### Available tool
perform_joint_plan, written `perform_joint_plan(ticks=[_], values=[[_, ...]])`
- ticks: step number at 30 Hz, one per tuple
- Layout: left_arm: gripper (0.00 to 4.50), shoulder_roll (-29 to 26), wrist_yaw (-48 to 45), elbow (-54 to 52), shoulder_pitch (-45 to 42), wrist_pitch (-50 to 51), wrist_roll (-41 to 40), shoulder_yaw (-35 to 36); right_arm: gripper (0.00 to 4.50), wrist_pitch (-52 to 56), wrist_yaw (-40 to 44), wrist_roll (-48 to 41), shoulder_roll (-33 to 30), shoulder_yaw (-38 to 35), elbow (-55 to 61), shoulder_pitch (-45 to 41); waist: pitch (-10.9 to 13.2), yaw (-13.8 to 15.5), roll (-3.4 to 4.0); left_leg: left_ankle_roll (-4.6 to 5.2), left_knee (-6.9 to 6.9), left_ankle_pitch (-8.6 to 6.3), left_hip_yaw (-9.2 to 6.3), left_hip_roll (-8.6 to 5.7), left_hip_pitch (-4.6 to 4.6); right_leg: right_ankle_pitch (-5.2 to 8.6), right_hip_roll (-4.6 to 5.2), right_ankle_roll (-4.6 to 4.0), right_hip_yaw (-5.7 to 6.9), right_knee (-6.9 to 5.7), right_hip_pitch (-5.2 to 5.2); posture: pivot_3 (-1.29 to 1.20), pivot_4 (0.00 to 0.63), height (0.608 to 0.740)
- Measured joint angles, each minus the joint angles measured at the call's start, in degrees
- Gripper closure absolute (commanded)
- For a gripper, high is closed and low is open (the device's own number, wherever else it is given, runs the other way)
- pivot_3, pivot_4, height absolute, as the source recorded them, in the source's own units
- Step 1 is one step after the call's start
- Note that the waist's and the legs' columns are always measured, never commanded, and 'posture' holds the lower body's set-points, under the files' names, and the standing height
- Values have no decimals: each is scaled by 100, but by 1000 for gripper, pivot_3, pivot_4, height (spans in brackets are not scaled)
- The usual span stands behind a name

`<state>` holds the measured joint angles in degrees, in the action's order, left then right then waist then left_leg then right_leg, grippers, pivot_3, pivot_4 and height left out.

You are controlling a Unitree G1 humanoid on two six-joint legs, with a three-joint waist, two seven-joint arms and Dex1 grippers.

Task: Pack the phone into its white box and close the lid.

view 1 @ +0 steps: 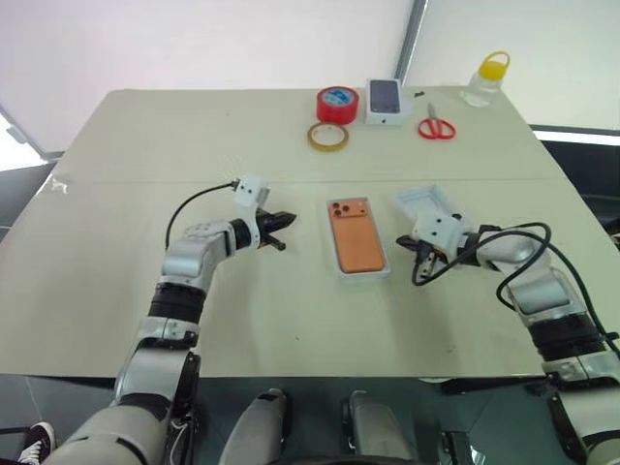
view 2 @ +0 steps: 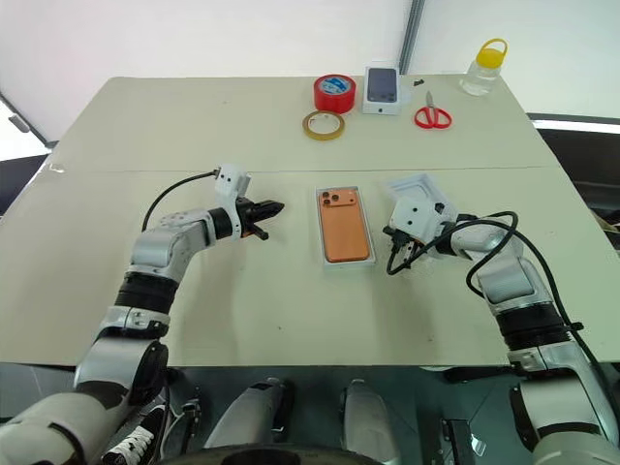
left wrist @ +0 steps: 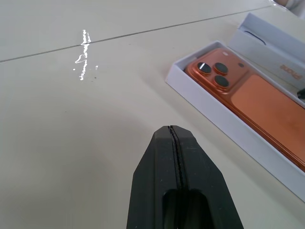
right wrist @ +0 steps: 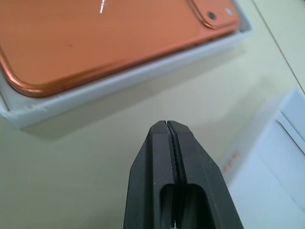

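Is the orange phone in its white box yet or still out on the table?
In. The phone lies flat, lenses up, inside the white box, whose walls rim it all round; no lid covers it.

The phone [view 1: 356, 235] is lying in the white box [view 1: 360, 270] at table [view 1: 145, 145] centre, flanked by the left gripper [view 1: 281, 231] leftward and, rightward, the right gripper [view 1: 411, 246] before the lid [view 1: 423, 203].
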<state>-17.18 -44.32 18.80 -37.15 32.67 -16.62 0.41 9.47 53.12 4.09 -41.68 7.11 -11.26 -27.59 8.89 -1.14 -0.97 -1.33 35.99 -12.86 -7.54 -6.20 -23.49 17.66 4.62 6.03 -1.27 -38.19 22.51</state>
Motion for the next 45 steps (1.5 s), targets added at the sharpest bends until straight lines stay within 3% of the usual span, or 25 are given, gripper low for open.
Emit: perform_joint_plan(ticks=[2,5,8,10,12,13,20,23,30,45], values=[[3693,-164,-165,-276,168,-75,-54,16,4500,79,-77,-114,24,-126,0,1,1,9,1,-1,-1,0,0,2,0,0,-1,-1,0,-1,1,0,150,740],[2260,-525,-434,-658,362,-214,-182,118,3641,636,-308,-668,317,-657,97,-1,1,14,2,-1,-2,1,0,1,0,0,1,-1,-2,0,0,0,150,740],[703,-734,-672,-983,555,-375,-374,274,2081,1108,-584,-1162,577,-1082,411,0,2,39,3,-1,-3,0,-1,0,-2,0,3,-1,-2,4,0,0,150,740],[0,-861,-775,-1120,644,-485,-420,296,1105,1376,-786,-1357,654,-1279,672,1,2,43,4,0,-4,0,-1,0,-2,0,3,-1,-2,5,0,0,150,740],[0,-1003,-917,-1241,775,-590,-512,335,49,1572,-970,-1403,652,-1347,891,35,2,43,4,0,-5,0,-1,1,-2,0,3,-1,-2,5,0,0,150,740],[0,-1056,-985,-1262,828,-619,-535,338,18,1656,-1038,-1414,652,-1379,953,87,2,43,4,1,-6,0,-1,1,-2,0,4,-1,-2,5,0,0,150,740],[0,-1367,-1375,-1526,1285,-1117,-547,327,18,2655,-1434,-1467,590,-1422,1321,455,11,30,19,29,-9,-17,0,2,-1,-3,3,-6,-4,3,4,0,150,740],[0,-1387,-1622,-1632,1329,-1776,-543,330,18,3223,-1291,-1305,130,-886,1434,142,18,15,31,31,-13,-18,3,5,-1,-2,2,-7,-4,5,7,0,150,740],[0,-1448,-2077,-1671,1493,-2923,-515,302,18,4442,-1254,-1113,62,-45,951,-793,19,41,32,31,-19,-18,5,2,-3,-2,6,-7,-6,8,10,0,150,740],[0,-1407,-1972,-1762,1757,-3356,-511,256,18,6281,-952,-1232,-275,586,894,-1406,20,32,33,35,-23,-20,5,3,-5,-2,5,-7,-5,6,16,0,150,740]])
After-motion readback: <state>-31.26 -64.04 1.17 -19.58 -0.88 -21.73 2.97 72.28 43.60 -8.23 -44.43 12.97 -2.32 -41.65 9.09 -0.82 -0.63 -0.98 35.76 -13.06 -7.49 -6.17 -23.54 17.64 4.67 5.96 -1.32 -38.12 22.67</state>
